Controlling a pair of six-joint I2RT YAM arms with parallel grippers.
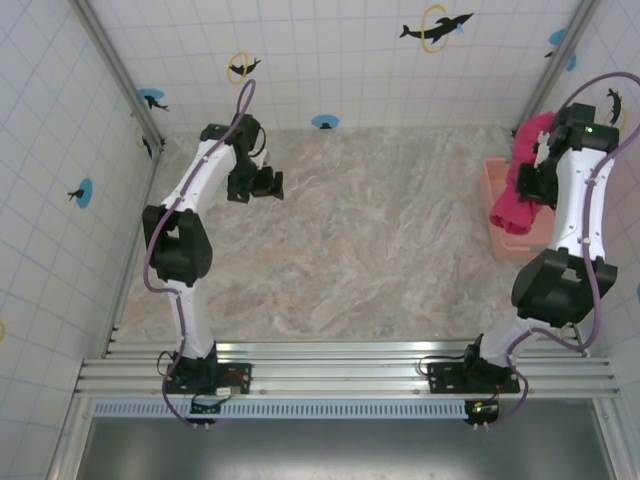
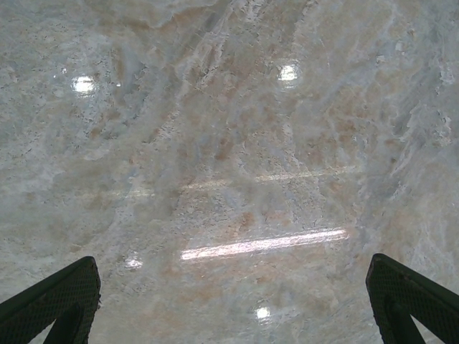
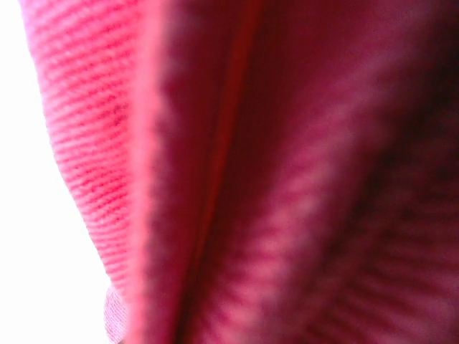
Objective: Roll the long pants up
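At the far right edge of the bench (image 1: 380, 250), the pants (image 1: 515, 195) hang in a bunched, upright mass over a pale pink basket (image 1: 522, 244). The top of the cloth rises beside the right arm's wrist. Its lower end droops onto the basket's near part. They are bright magenta, plain and unpatterned, and gathered so tightly that the legs cannot be told apart.

In the right wrist view the pants (image 3: 251, 179) lie very close to the lens. They show a fine ribbed knit in soft vertical folds, lighter pink at the left and deeper red in the creases.

The right end effector (image 1: 528, 185) is against the cloth, and it is closed on it.

The left end effector (image 1: 262, 183) hangs over the far left part of the bench, well apart from the pants. In its wrist view the left end effector (image 2: 233, 290) is spread wide over bare marbled bench (image 2: 229, 143), holding nothing.
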